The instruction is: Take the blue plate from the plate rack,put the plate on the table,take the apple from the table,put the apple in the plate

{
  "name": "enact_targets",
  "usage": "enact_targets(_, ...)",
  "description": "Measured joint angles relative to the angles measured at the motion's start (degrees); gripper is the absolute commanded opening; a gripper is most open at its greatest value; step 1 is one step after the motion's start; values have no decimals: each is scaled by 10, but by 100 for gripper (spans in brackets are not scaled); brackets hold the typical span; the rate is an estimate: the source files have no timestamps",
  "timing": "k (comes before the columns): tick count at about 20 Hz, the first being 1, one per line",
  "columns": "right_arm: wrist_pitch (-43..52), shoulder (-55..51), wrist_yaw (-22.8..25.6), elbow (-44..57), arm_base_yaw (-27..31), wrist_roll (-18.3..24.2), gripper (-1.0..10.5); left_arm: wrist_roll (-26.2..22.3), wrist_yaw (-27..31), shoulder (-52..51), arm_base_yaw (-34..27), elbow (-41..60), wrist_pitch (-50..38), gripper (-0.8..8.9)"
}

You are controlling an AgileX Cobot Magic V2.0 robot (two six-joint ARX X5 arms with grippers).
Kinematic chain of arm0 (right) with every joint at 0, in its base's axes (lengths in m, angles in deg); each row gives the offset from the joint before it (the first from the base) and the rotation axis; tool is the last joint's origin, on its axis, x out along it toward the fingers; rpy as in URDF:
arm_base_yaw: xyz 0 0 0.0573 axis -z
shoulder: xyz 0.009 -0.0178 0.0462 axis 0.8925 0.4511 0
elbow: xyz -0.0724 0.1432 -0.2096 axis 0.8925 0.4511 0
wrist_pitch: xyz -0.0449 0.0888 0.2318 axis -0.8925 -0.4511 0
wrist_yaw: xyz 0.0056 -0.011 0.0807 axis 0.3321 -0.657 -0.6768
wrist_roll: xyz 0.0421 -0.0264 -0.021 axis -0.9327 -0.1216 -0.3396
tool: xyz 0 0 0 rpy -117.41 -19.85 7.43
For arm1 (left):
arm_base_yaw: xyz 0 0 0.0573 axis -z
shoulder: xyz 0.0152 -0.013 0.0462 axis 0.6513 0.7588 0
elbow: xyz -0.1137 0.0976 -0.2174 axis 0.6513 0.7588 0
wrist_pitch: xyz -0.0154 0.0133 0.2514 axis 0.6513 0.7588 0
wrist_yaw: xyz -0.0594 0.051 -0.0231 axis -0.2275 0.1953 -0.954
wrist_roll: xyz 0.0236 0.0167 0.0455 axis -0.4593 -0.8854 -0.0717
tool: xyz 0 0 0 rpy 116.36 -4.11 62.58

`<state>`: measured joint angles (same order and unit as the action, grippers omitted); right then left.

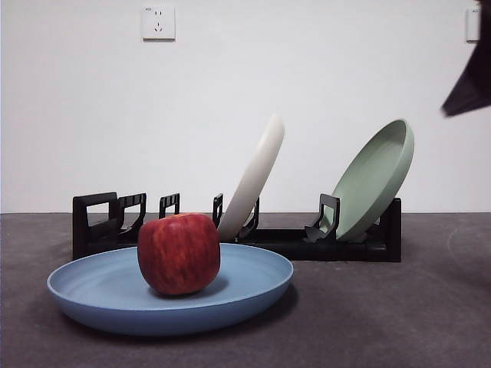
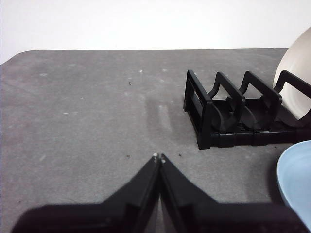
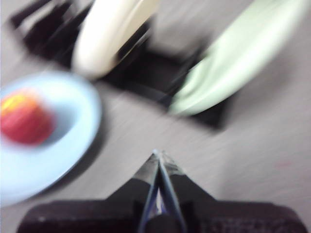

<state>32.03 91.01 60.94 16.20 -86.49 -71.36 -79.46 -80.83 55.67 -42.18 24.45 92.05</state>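
Apple [image 1: 179, 254] in blue plate [image 1: 253, 287] on grey table [image 1: 399, 314]

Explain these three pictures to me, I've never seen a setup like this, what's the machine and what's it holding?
This is a two-armed robot at a table. One picture looks level across the table; the other two come from cameras on each wrist. On the table lies a blue plate with a red apple in it. Behind stands a black plate rack holding a cream-white plate and a pale green plate. The left gripper and right gripper each show two black jaws pressed shut, holding nothing. The right wrist picture is blurred.
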Motion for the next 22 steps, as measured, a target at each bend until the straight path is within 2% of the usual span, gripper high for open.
enact_targets(2, 40, -43, -11, 26, 59, 7, -12, 0, 0, 0, 0, 0, 0, -3)
enact_targets(4, 87, -93, -54, 68, 113, 8, -12, 0, 0, 0, 0, 0, 0, -3)
enact_targets(6, 123, -157, -89, 116, 151, 8, -12, 0, 0, 0, 0, 0, 0, -3)
enact_targets(8, 131, -219, -101, 153, 176, 7, -12, 0, 0, 0, 0, 0, 0, -3)
enact_targets(13, 137, -310, -104, 230, 197, 5, -12, 0, 0, 0, 0, 0, 0, -3)
enact_targets(22, 149, -355, -101, 282, 198, -8, -12, 0, 0, 0, 0, 0, 0, -3)
